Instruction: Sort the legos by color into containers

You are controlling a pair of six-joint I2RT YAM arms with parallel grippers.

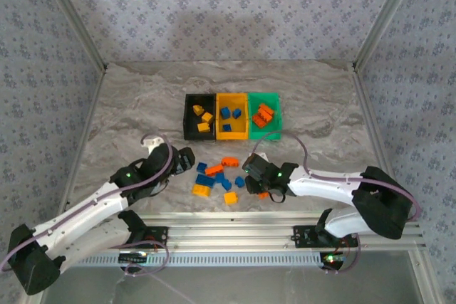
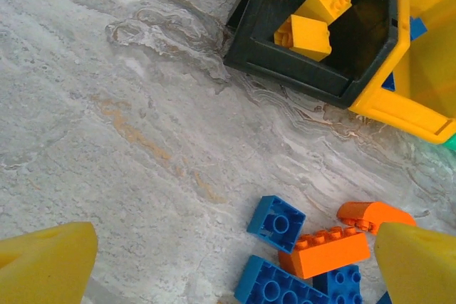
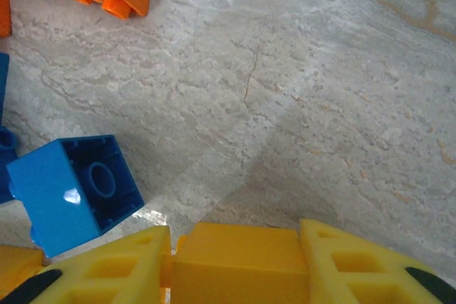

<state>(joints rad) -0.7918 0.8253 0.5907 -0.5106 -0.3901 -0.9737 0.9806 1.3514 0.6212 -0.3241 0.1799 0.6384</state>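
Grey marbled bench, flowery wallpaper on every side. Toward the far middle sit the containers, three little bins joined in a row: the black bin on the left holds yellow bricks, the yellow-orange bin blue ones, the green bin red-orange ones. Loose legos, studded blocks in blue, orange and yellow, lie scattered near the arms. The left tool hangs wide over them, holding nothing. The right tool presses both sides of a yellow brick at the scatter's right edge.
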